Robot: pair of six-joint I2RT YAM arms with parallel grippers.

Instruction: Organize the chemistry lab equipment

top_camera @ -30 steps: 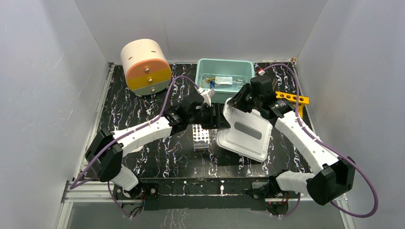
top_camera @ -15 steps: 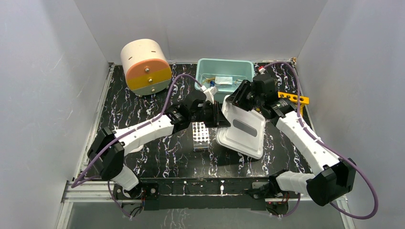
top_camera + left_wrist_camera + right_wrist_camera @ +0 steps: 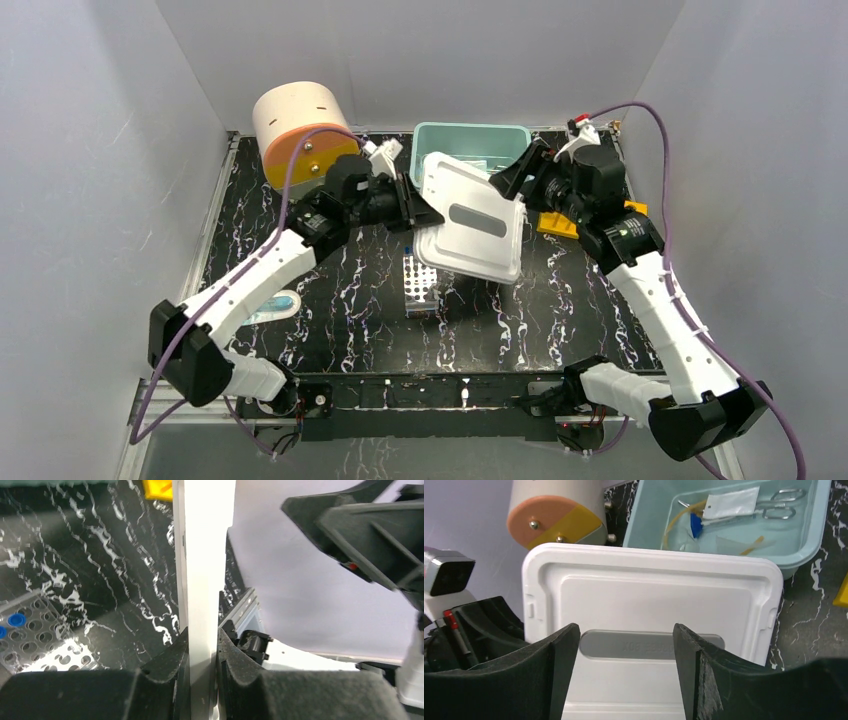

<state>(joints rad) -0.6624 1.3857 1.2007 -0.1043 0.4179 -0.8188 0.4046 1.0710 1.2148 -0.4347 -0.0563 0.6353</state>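
1. The left gripper (image 3: 202,652) is clamped hard on one edge of the white lid (image 3: 470,215). Both its fingers (image 3: 170,665) are pressed flat against the plastic.
2. The lid hangs tilted out from that grip, up off the table. From above, its far edge overlaps the near rim of the pale green tub (image 3: 470,128).
3. The right gripper (image 3: 624,630) sits at the lid's opposite side with its jaws spread wide. Its fingers (image 3: 561,660) are touching nothing, and the lid's broad face lies just past them.
4. Beyond the right gripper and past the lid, the equipment lies in the tub. The metal tongs (image 3: 774,505) are there, with the white tag (image 3: 731,502) partly over them and the blue-footed cylinder (image 3: 694,527) close by.
5. The perforated tube rack (image 3: 420,285) lies on the table below the left gripper, toward the arm bases.
6. The cream-and-orange drum (image 3: 300,130) stands just behind the left gripper.
7. The yellow rack (image 3: 558,224) peeks out under the right gripper's wrist.
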